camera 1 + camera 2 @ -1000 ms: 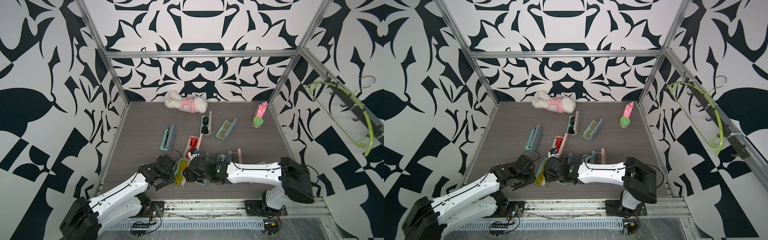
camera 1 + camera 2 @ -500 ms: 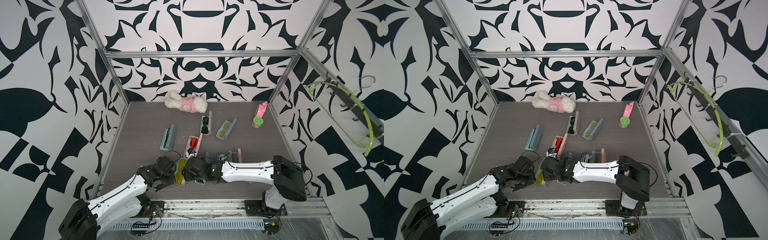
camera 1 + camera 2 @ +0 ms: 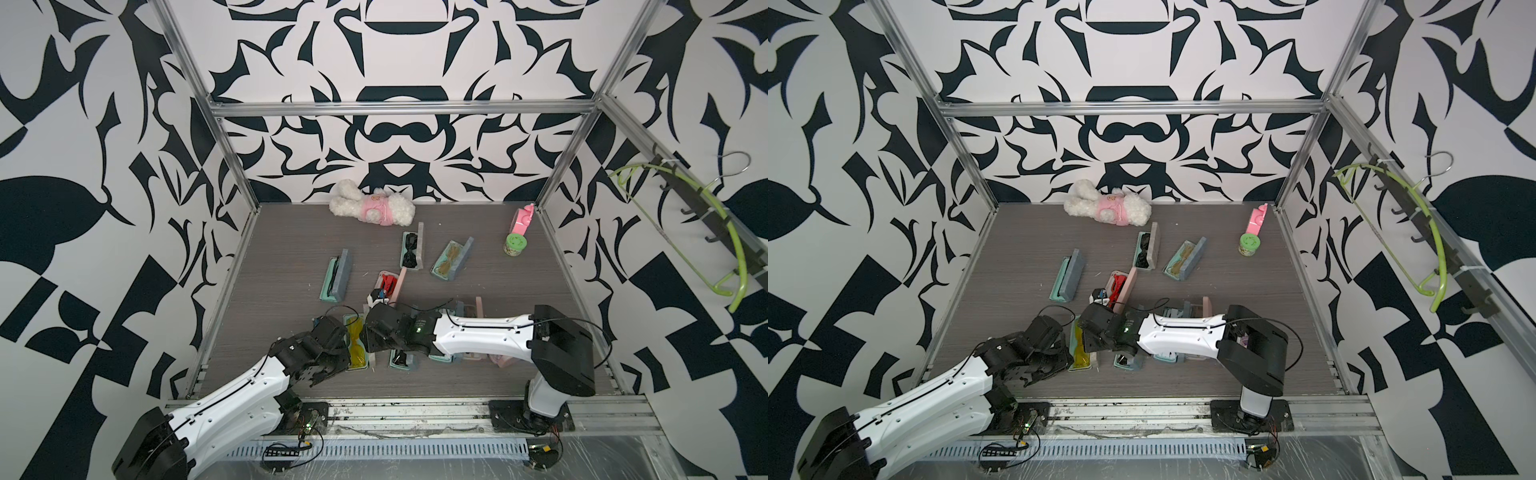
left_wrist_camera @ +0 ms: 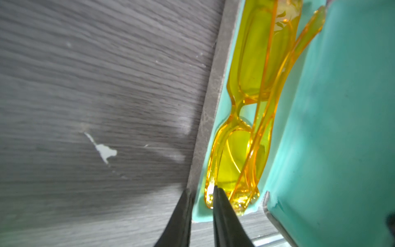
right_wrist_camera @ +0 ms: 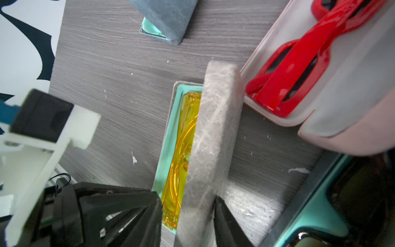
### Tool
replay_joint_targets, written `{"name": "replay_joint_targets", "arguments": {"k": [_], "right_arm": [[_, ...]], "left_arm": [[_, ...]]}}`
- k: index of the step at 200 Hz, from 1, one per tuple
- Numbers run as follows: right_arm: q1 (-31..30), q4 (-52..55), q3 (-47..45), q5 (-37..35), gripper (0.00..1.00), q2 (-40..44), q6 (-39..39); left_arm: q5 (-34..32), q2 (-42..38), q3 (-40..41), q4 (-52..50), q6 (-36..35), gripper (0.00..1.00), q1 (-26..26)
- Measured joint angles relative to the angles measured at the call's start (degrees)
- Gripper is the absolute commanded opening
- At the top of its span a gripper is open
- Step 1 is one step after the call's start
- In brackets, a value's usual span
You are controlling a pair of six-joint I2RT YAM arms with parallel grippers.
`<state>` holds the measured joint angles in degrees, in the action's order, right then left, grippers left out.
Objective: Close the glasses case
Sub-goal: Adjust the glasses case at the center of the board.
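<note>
Glasses case [image 3: 356,345] sits nr the front edge of the worktop [image 3: 282,257], a bit left of its middle, long axis running front-to-back. In both top views it lies btwn the two arm heads. Not shut: grey felt lid [image 5: 213,128] stands approx upright along the right side of the teal-lined base, w/ yellow glasses [image 4: 252,74] lying inside.

Left claw [image 4: 202,190]: nearly closed, pinching the base's left wall nr one end. One finger [image 4: 181,213] is outside, on the worktop side; the other [image 4: 222,209] is inside, tip against the end of the glasses frame.

Right claw [image 5: 186,198]: jaws apart, astride the lid nr its end. One finger [image 5: 222,213] is against the lid's outer face; the other [image 5: 149,209] is on the inner side, w/ a strip of yellow showing btwn it and the lid.

Pink case [image 5: 352,132] w/ red glasses [image 5: 299,64] lies open just behind-right, not touching the lid. Teal case w/ dark glasses [image 3: 400,360] is just beside, on the right.
</note>
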<state>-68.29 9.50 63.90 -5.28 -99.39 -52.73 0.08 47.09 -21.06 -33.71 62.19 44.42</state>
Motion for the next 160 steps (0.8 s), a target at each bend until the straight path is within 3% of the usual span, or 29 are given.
{"name": "replay_joint_targets", "arguments": {"k": [72, 160], "right_arm": [[1.33, 1.99, 0.98, 1.09, 0.52, 3.65, 2.38], [7.30, -1.70, -3.69, 10.34, 0.54, 8.28, 4.28]], "left_arm": [[-2.03, -2.49, -0.09, -2.19, 0.76, 0.45, 0.02], [-5.33, 2.08, -3.28, -2.47, -0.72, 0.44, -0.96]]}}
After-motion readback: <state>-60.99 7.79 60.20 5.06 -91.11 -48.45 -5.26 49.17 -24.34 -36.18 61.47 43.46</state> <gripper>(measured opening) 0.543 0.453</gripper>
